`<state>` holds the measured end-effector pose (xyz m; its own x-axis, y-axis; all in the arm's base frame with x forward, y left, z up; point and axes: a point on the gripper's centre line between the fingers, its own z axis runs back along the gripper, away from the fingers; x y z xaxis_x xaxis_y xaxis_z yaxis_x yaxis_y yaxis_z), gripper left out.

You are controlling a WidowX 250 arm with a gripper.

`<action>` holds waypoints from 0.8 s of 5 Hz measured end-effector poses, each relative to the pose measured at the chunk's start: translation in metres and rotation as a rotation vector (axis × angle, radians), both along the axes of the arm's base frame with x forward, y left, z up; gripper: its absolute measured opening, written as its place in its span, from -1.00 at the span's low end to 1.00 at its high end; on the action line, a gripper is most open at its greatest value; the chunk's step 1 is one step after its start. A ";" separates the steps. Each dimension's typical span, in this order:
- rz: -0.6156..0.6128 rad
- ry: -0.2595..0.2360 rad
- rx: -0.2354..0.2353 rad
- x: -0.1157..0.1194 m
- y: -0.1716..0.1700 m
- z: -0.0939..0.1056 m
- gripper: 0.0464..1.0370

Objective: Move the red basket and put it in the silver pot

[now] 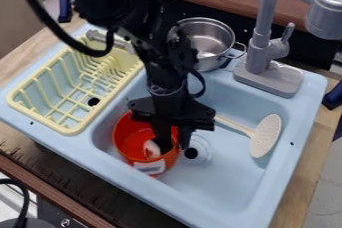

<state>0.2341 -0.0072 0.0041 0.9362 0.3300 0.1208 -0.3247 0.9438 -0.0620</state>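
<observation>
Basket (125,141), red, round, smooth-walled – in the sink basin, left of the drain. Gripper (174,147), black, at the basket's right side; whether clenched or released, cannot tell. Pot (214,63), silver metal, round, behind the basin. Spoon (266,135), cream, perforated, flat oval head. Rack (69,130), pale yellow, ribbed. Sink (220,192), light blue, rounded corners – set in a wood-grained counter (302,197). Faucet (256,49), grey, curved.

- Rack (69,131) on the sink's (115,170) left side
- Basket (135,139) in the basin — spatula (266,134) right of it
- Pot (212,60) behind the basin, faucet (270,49) to its right
</observation>
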 end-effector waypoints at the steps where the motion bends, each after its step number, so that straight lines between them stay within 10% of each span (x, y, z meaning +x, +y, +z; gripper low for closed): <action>1: -0.002 0.009 0.002 -0.006 0.000 -0.001 -0.89; 4: 0.179 -0.065 -0.019 -0.014 -0.030 0.063 -0.98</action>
<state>0.2196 -0.0373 0.0671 0.8527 0.4936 0.1710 -0.4823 0.8696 -0.1053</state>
